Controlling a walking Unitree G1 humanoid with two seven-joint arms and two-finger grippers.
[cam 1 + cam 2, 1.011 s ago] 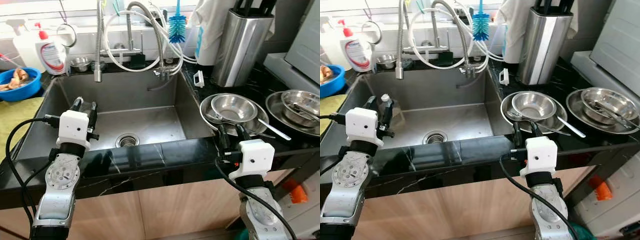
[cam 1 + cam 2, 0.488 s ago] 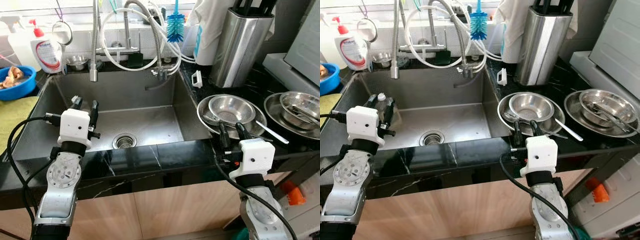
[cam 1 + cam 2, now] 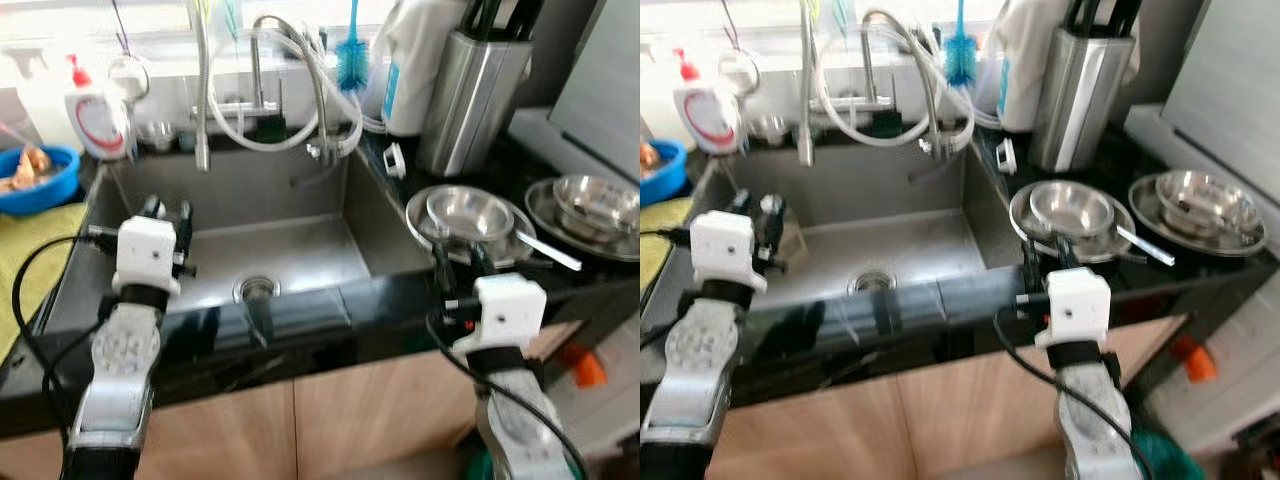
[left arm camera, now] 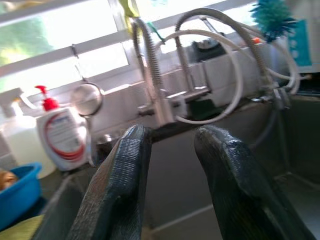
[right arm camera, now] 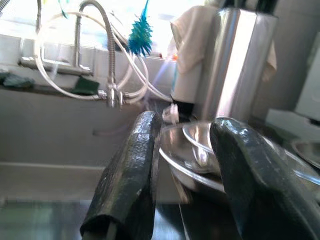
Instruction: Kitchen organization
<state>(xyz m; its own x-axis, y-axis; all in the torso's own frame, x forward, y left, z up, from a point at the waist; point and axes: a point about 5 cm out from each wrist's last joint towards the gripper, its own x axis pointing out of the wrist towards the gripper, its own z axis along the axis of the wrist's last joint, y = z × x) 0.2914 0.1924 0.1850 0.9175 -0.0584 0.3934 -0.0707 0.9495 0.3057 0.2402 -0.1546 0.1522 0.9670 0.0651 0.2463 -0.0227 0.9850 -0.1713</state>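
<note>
Left pincer (image 3: 166, 208) hangs over the steel sink (image 3: 300, 190), fingers apart and holding nothing. Right pincer (image 3: 455, 258) sits at the black bench (image 3: 400, 295) edge, fingers spread and empty, just in front of the stacked steel bowls (image 3: 468, 212) right of the sink.

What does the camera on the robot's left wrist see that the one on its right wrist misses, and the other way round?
Left wrist view alone: a white soap bottle with a red pump, a blue bowl, a small round strainer hanging by the window, and the open left gripper.

Right wrist view alone: stacked steel bowls on the counter, a tall steel canister, and the open right gripper, empty and close to the bowls.

Both: the tap's white hoses, the blue bottle brush and the sink wall.
</note>
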